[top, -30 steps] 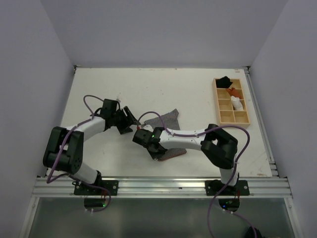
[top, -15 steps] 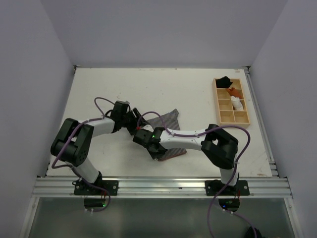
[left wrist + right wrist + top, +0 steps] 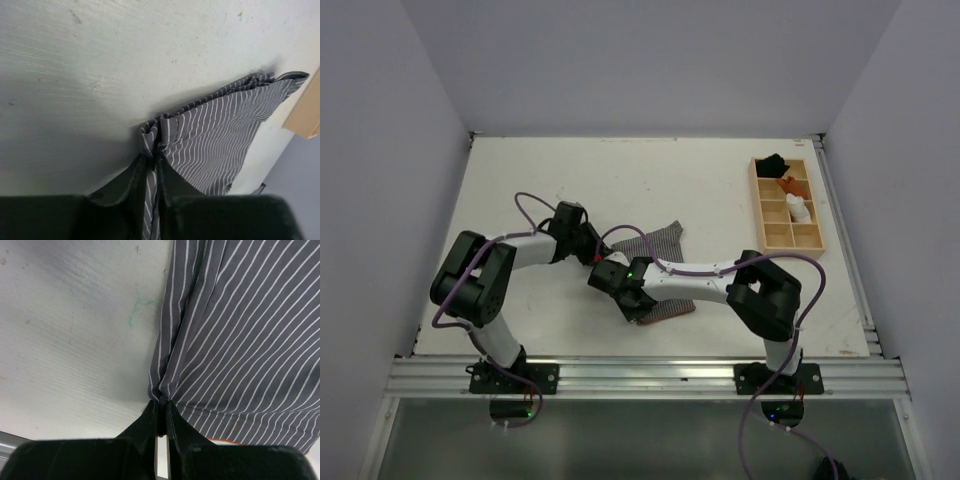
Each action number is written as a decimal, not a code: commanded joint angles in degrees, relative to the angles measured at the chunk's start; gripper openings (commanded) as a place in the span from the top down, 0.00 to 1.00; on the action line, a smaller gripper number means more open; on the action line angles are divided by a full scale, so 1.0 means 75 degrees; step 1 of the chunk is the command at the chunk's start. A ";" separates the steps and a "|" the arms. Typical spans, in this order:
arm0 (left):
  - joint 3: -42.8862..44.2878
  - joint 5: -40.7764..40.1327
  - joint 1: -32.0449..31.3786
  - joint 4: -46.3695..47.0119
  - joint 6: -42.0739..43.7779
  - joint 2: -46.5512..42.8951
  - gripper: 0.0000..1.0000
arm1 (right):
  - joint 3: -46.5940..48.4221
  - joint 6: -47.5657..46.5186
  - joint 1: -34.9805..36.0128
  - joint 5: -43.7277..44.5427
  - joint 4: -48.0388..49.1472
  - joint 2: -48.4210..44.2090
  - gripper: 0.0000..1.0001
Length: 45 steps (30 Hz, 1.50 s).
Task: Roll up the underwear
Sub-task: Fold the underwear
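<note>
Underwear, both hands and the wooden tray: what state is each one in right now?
underwear: lying mostly flat, not rolled, pinched at two spots along its edge.
left hand: shut on a bunched fold of the underwear.
right hand: shut on the underwear's edge.
wooden tray: holding a black bundle, an orange bundle and a white bundle.

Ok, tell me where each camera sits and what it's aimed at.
Top external: above and behind the bases, looking down on the table, left arm, right arm, the underwear and a wooden tray.
Left wrist: on the left gripper, fingers pinching a cloth fold.
Right wrist: on the right gripper, fingers pinching the hem.
Shared: all three show the striped underwear.
</note>
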 commanded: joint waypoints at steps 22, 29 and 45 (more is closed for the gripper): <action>0.0688 -0.1388 0.0874 -0.3607 0.2297 -0.1970 1.00 | 0.0697 0.0018 0.0122 -0.1477 0.1604 -0.0485 1.00; 0.0441 -0.1811 0.0875 -0.4639 0.2006 -0.3117 1.00 | 0.0252 0.0218 0.0251 -0.1677 0.2145 -0.0988 1.00; 0.2608 -0.2396 0.0360 -0.4933 0.1337 -0.1539 1.00 | -0.1538 0.0638 -0.1317 -0.3023 0.3713 -0.2173 1.00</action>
